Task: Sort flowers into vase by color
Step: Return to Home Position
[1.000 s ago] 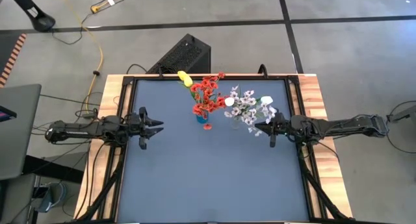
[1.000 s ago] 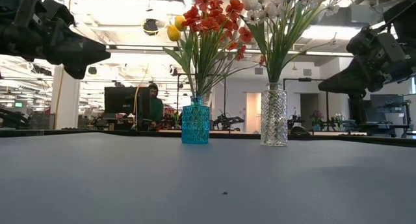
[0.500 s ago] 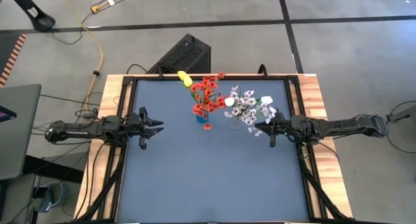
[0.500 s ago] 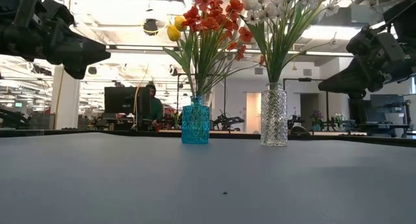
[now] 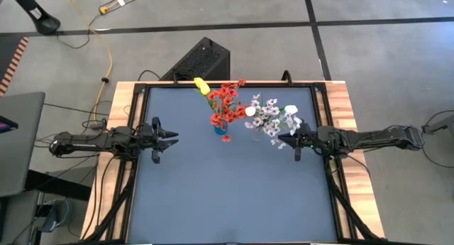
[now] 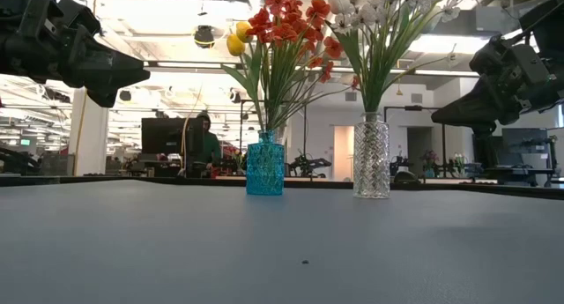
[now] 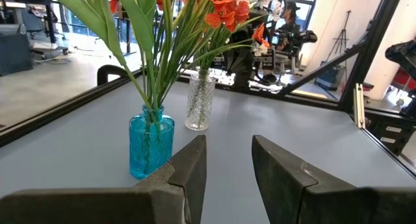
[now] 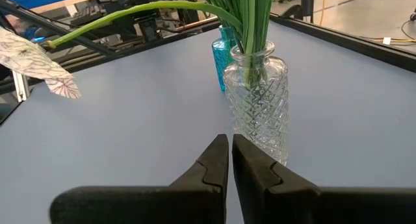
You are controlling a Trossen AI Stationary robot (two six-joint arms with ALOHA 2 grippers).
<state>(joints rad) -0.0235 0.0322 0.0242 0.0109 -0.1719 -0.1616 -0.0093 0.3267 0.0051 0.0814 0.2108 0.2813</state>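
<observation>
Sorting looks done: flowers (image 6: pixel 286 31) in blue vase (image 6: pixel 264 169) and clear vase (image 6: pixel 371 159); left gripper (image 7: pixel 227 143) released, right gripper (image 8: pixel 230 141) clenched empty

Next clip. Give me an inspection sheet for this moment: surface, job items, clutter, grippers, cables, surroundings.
Surface: dark blue table top with wooden edges.
Job's things: blue vase holds red flowers and yellow tulips; clear vase beside it holds white-pink sprays and white tulips. No flower lies loose.
Clutter: one small dark speck.
Grippers: left gripper open, empty, over the table's left side; right gripper shut, empty, over the right side, close to the sprays.
Cables: yellow cable on the floor; black cables by the left arm.
Surroundings: black box behind the table; a person far off.
</observation>
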